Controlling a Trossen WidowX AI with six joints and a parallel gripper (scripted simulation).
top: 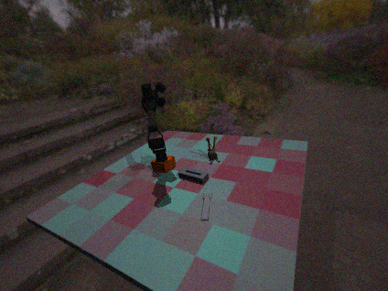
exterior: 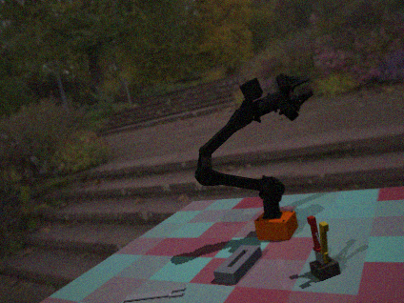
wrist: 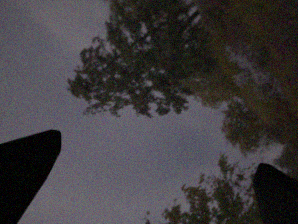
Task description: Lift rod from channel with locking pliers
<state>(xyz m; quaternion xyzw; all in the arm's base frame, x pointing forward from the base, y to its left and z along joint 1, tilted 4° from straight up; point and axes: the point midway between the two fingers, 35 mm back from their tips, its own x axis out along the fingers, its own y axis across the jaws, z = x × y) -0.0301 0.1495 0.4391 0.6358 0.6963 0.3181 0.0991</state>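
A robot arm (top: 151,120) (exterior: 224,179) rises from an orange base (top: 157,167) (exterior: 267,232) at left in the top view, inside the far left edge of a checkered bench (top: 220,256) (exterior: 162,272), its claw (top: 161,94) (exterior: 310,88) (wrist: 158,156) spread wide and pinching nothing, high over the blocks. The wrist view shows only sky and foliage between the dark fingertips.

Next to the right, a gray block (top: 186,177) (exterior: 224,274) lies with its long slot facing up, apart from the bench's edges. The slot is presumably the channel for the rod; the rod itself cannot be made out in its dark opening.

Near the block, toward the bench's near edge, a thin pale outline with forked ends (top: 209,215) (exterior: 157,296) lies flat; its purpose is unclear.

Farther right and toward the far edge, locking pliers (top: 209,144) (exterior: 313,231) stand in a dark holster (top: 212,156) (exterior: 329,272), red and yellow handles upward and parted.

The task appears to be at its very start: taking the pliers, lowering their jaws, locking them on the rod, and lifting and holding it all remain.
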